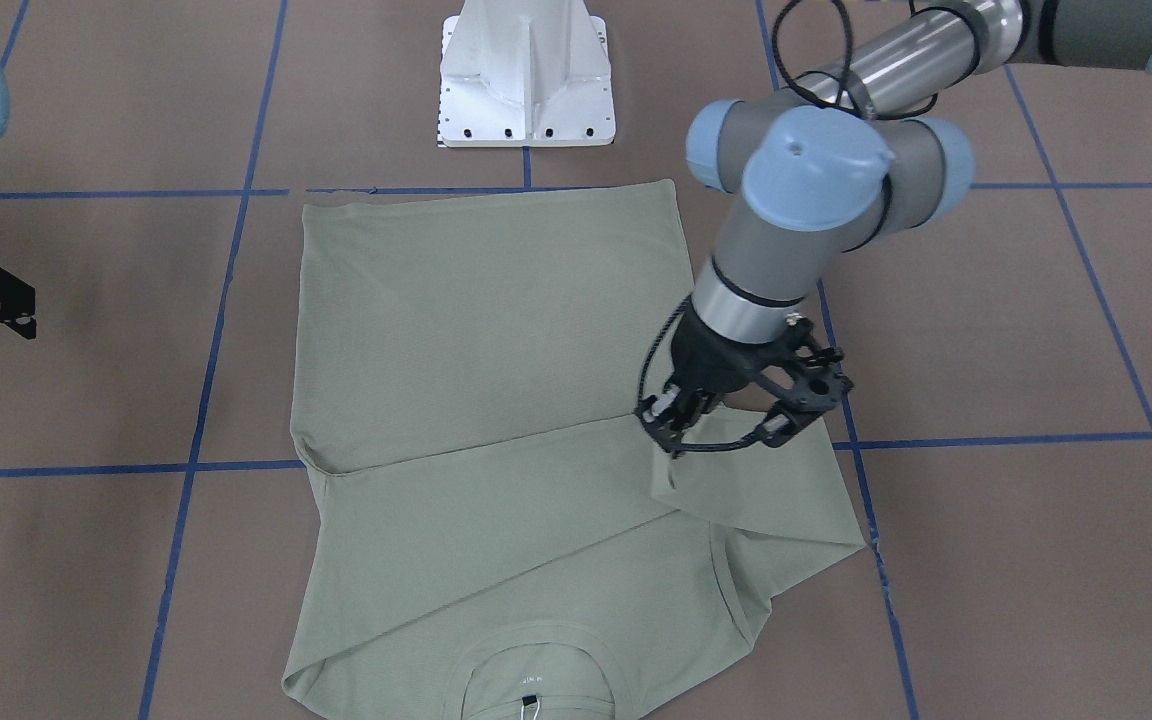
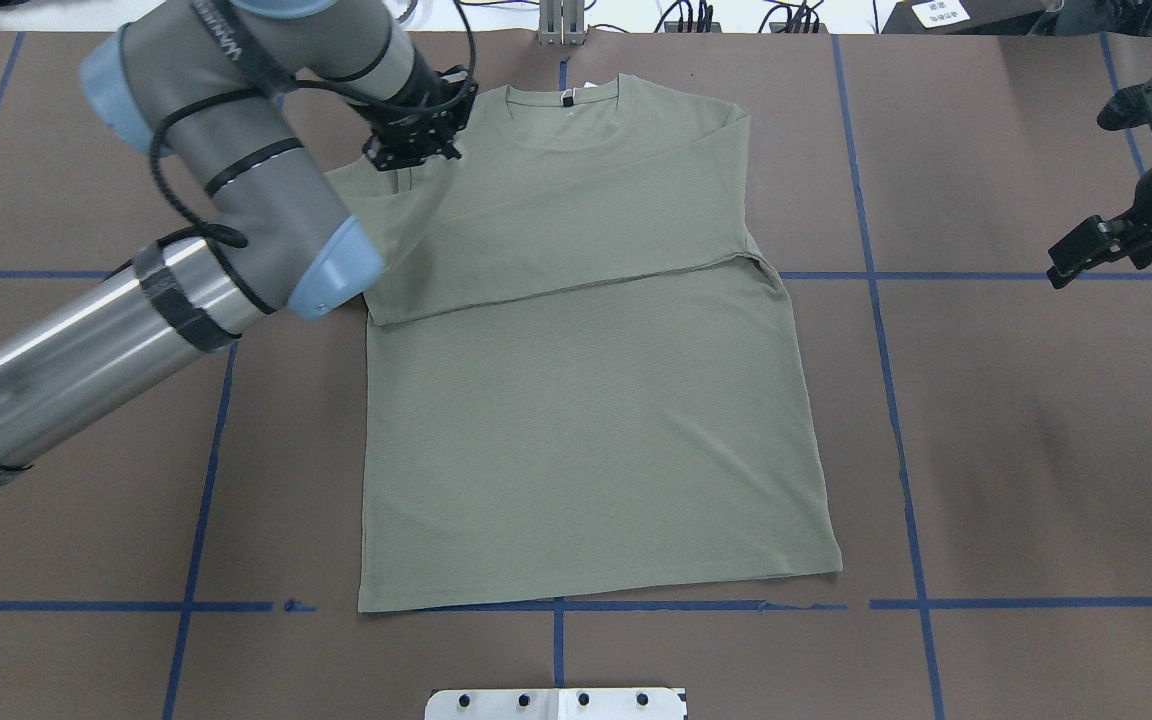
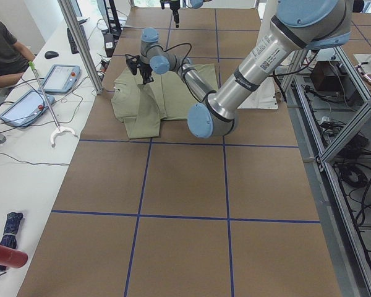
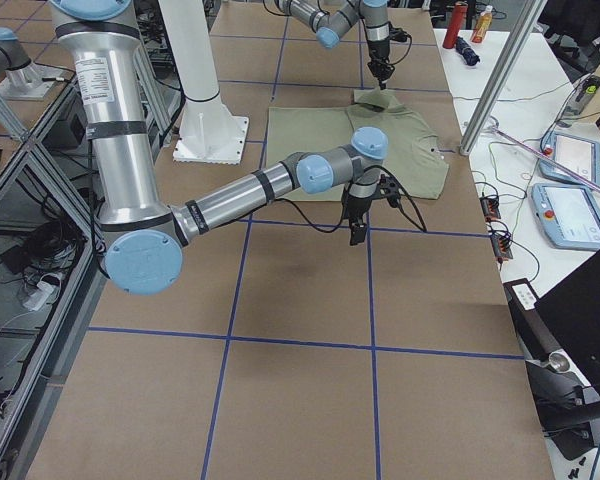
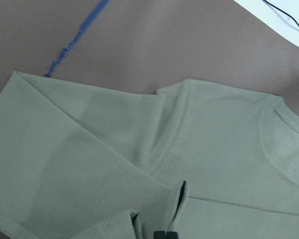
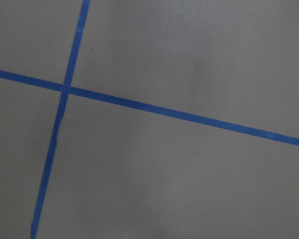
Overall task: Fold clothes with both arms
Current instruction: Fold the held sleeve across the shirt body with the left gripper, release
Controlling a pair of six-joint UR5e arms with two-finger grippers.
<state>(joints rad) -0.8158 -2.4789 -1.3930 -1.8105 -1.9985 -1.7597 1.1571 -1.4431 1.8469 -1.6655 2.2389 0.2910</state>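
The sage-green long-sleeved shirt (image 2: pixel 586 400) lies flat at the centre of the brown desk (image 2: pixel 1016 450), with its ribbed neck (image 2: pixel 564 105) on the side away from the robot and one sleeve (image 2: pixel 576 235) folded across the chest. The left gripper (image 2: pixel 414 152) stands at the shirt's other shoulder, its fingers (image 1: pixel 673 437) closed narrow on a pinch of sleeve fabric raised off the desk. The right gripper (image 2: pixel 1101 185) hangs over bare desk well apart from the shirt, fingers spread wide and holding nothing.
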